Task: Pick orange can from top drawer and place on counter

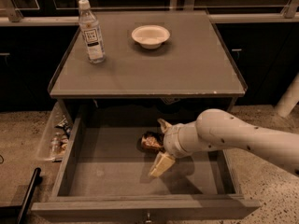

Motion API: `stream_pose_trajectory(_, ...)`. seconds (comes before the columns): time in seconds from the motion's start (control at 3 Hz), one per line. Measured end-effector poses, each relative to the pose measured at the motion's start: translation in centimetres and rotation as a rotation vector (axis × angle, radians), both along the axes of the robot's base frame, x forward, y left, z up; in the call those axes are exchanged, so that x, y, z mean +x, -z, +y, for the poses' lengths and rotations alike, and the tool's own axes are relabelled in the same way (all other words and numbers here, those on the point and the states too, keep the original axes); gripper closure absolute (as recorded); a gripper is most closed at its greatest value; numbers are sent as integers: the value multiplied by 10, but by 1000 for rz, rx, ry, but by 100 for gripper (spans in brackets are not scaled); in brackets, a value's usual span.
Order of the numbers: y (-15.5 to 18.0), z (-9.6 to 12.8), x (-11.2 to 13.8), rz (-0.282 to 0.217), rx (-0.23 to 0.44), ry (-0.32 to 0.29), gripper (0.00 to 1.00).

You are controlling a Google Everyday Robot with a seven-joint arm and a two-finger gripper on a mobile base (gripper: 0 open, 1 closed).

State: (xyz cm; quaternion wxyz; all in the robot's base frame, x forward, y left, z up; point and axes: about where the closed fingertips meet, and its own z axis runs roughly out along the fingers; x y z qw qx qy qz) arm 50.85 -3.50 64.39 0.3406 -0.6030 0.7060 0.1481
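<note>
Camera view: the wide grey rectangular top drawer stands pulled open below the flat grey cabinet worktop. The small shiny orange-gold metal drink can lies on its side on the drawer floor, near the middle and slightly toward 12 o'clock. The white two-finger gripper is down inside the drawer, reaching in from 3 o'clock. Its pale fingers are spread wide, one toward 12 o'clock of the can and one toward 6 o'clock. The can appears to sit at the mouth of that gap. Whether either finger touches it cannot be told.

On the worktop, a clear plastic bottle with white label stands upright at 10 o'clock. A round white bowl sits near 12 o'clock. The two are well apart.

Assessment: the step in hand is the approach to grasp; nothing is held yet. The next move calls for seating the can deeper between the fingers, closing on its body, then lifting clear of the worktop's front edge overhead.
</note>
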Motion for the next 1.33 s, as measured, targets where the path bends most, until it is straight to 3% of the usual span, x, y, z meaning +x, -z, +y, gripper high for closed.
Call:
stream_pose_trajectory(0.67,24,-9,30,-85,-35,-21,0)
stream_pose_trajectory(1.33,28,-12,28,-76,-34,-10,0)
